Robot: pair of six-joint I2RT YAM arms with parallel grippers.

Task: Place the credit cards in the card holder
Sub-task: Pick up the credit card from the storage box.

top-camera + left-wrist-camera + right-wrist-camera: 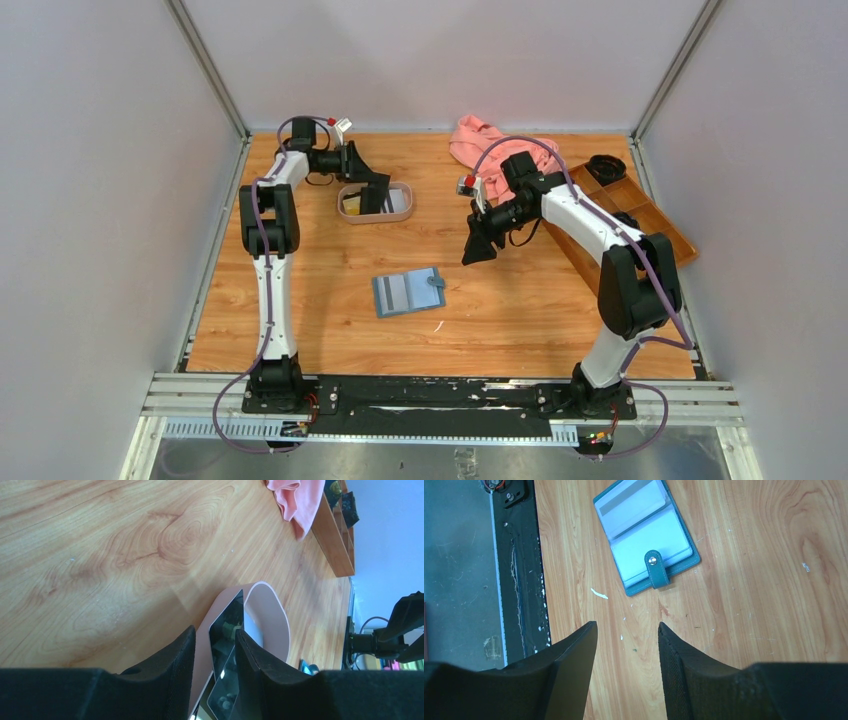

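Card holder [408, 292] open, well apart from tray [409, 203]

The wooden tabletop [330, 290] carries the open teal card holder [408, 292] near its middle, an oval tray [370, 220] farther back, a pink cloth [490, 140], and a wooden box [650, 215] at right.
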